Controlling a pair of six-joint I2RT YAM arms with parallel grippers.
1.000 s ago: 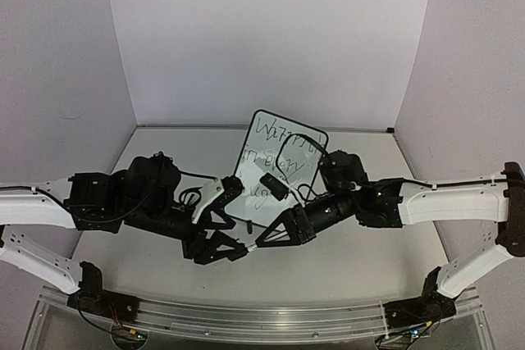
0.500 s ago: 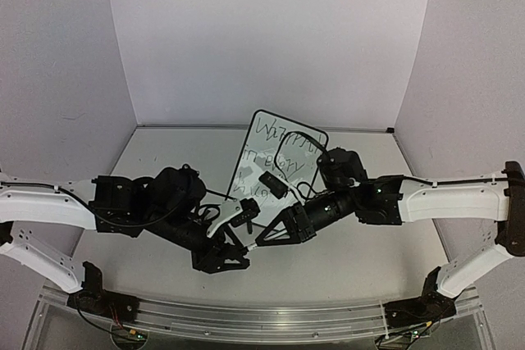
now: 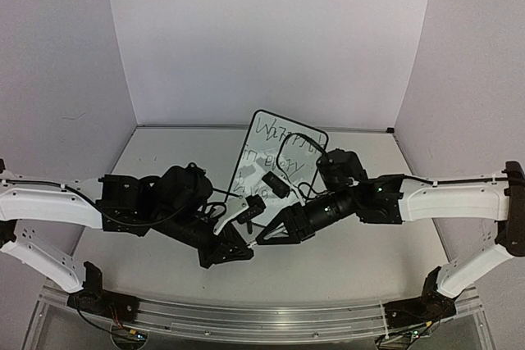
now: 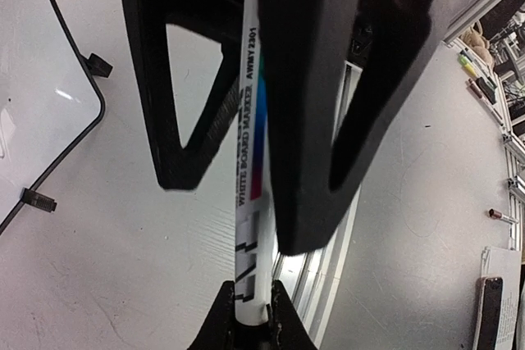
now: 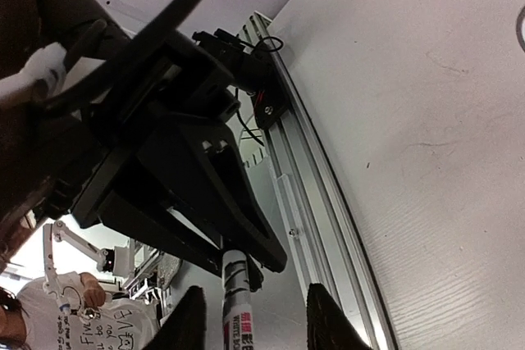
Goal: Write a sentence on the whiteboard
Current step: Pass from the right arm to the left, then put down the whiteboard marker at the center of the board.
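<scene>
The whiteboard (image 3: 261, 143), standing at the far middle of the counter (image 3: 373, 256), looks light, stiff and slippery, so hold its black rim; its sentence (image 3: 271, 160) shows "in every", and the left tool (image 4: 248, 321) pinches a pen (image 4: 251, 194) marked "WHITE BOARD MARKER" while the right tool (image 5: 254, 317) is open around it.

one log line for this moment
left tool: shut on whiteboard marker | right tool: open around its end | whiteboard: behind both tools | sentence: written on board
</scene>
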